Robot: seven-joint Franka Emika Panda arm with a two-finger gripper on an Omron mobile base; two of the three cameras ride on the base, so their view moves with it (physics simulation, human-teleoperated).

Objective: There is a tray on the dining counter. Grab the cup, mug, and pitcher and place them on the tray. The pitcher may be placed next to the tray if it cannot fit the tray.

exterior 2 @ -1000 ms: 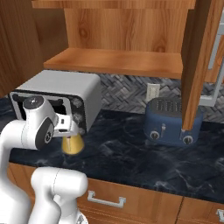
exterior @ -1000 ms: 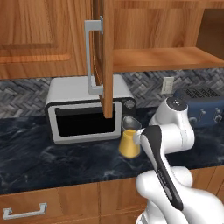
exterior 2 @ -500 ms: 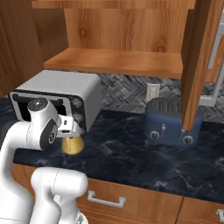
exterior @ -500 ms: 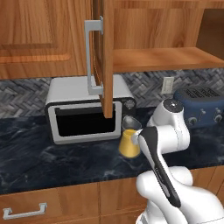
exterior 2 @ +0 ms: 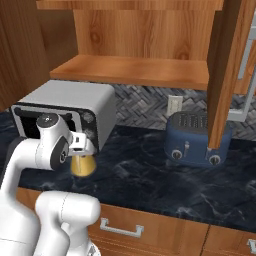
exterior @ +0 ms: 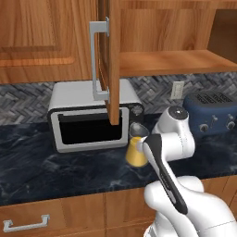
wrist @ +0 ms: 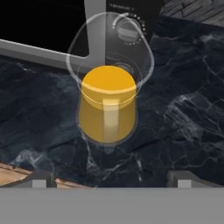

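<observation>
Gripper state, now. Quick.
Gripper: open, holding nothing; its fingertips stand wide apart, short of the pitcher on the black counter.

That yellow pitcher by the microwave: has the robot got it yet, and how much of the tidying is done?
The cup and mug look done so far. The pitcher stands on the black counter in front of the microwave, not held. In hand: the gripper hovers above it with jaws open, lined up for a grasp. Left: grab it and carry it to the tray.
</observation>
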